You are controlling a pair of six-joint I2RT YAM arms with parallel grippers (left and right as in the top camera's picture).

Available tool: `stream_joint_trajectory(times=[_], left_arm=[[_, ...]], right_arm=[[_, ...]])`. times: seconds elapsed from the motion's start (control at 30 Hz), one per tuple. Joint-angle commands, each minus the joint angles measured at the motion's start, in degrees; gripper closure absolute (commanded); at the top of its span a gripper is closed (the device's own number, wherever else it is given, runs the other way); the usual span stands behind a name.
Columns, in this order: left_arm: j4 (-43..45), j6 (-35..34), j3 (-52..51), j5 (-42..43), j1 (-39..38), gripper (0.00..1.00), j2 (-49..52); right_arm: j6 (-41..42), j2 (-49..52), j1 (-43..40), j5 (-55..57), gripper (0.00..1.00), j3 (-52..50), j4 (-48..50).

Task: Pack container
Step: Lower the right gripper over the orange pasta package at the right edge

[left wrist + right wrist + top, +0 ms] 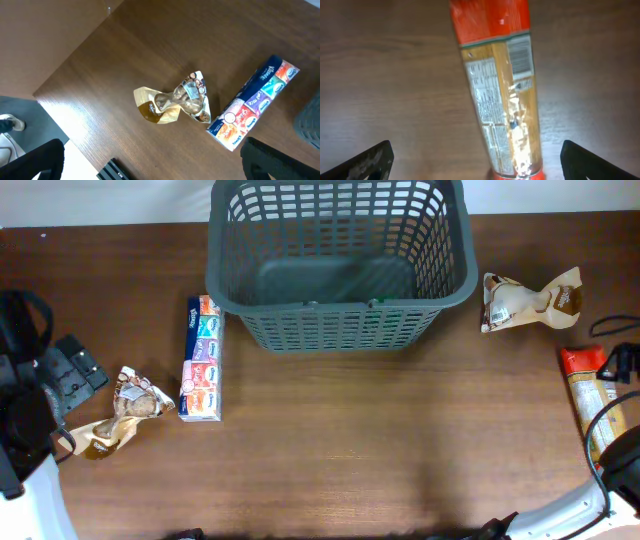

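The large dark grey slotted basket (340, 308) stands at the back centre with nothing inside; its corner shows in the left wrist view (311, 120). A colourful tissue pack (202, 360) (252, 110) lies left of it. A crumpled brown snack bag (125, 412) (175, 99) lies further left. A second brown snack bag (528, 302) lies right of the basket. A long orange-and-red package (590, 395) (502, 85) lies at the far right. My left gripper (155, 170) is open above the table near the crumpled bag. My right gripper (485, 167) is open, its fingers on either side above the orange package.
The left arm's gripper and forearm hang over the left of the table. The right arm (610, 480) and a black cable (615, 327) are at the right edge. The table's edge (60, 120) runs far behind the crumpled bag.
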Motion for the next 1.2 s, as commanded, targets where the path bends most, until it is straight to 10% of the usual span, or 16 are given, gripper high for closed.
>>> stream_joint_trajectory(times=[0.0, 1.17], left_arm=[[0.0, 0.9, 0.3, 0.0, 0.4, 0.01, -0.4], [0.0, 0.9, 0.3, 0.0, 0.4, 0.01, -0.4]], right_arm=[[4.0, 0.2, 0.1, 7.3, 0.01, -4.0, 1.5], [3.7, 11.2, 1.0, 11.2, 0.01, -4.8, 2.8]])
